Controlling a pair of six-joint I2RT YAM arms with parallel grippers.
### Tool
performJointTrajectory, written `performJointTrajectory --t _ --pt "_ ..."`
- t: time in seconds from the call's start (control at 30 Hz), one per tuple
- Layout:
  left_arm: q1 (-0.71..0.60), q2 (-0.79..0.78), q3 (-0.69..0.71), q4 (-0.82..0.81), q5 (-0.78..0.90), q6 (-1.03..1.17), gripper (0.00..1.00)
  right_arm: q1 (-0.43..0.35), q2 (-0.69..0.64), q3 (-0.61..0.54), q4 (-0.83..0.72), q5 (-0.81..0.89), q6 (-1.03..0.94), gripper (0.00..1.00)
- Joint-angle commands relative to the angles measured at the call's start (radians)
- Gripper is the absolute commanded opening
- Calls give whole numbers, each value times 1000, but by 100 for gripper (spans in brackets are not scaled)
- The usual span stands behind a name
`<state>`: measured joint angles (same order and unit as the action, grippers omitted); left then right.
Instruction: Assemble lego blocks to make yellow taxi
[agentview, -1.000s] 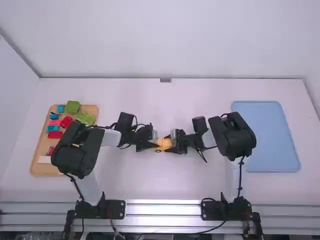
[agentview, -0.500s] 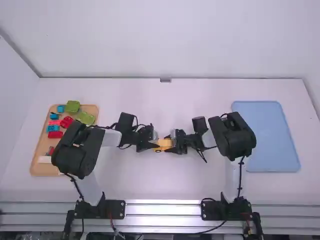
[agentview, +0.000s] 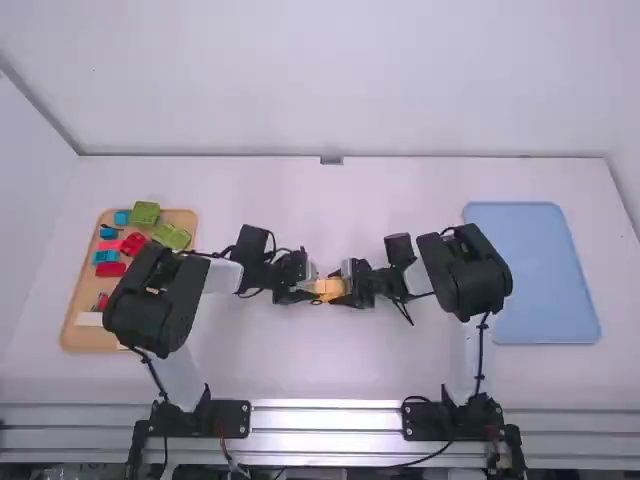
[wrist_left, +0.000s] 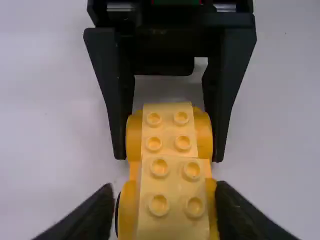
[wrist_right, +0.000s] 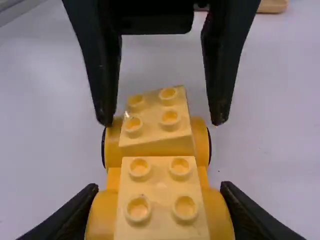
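At the table's middle my left gripper (agentview: 306, 286) and right gripper (agentview: 350, 284) face each other over a yellow wheeled base (agentview: 330, 299). Two yellow studded bricks sit on it. In the left wrist view, one brick (wrist_left: 173, 200) lies between my left gripper's (wrist_left: 169, 202) fingers, which are parted, with a slight gap at one side. The right wrist view has that brick (wrist_right: 156, 120) skewed and tilted at the far end. The other brick (wrist_right: 160, 200) is straight, and my right gripper (wrist_right: 160, 192) is shut on the base around it.
At the left, a wooden tray (agentview: 78, 335) holds green, red, blue and white blocks, partly under the left arm. A blue tray (agentview: 545, 270) lies at the right, partly behind the right arm's elbow.
The left gripper's dark fingertips have shifted slightly at the left end of the yellow piece, and its top looks different there. Both arms are otherwise about where they were.
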<state>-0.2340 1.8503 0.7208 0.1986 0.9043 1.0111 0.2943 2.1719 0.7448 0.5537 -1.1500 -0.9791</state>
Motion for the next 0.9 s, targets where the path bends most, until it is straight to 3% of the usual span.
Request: performJointTrajectory --t 0.0,0.13,0.3,0.87 --pt "-8 11 10 1 22 0 57 6 13 -5 -12 21 2 48" --pt "-8 11 10 0 22 0 40 6 13 -5 -12 21 2 49" --pt "-8 11 15 -1 53 0 29 6 13 -5 -12 21 2 49" --pt "-8 11 58 -112 69 -34 28 7 13 -5 -12 24 2 50"
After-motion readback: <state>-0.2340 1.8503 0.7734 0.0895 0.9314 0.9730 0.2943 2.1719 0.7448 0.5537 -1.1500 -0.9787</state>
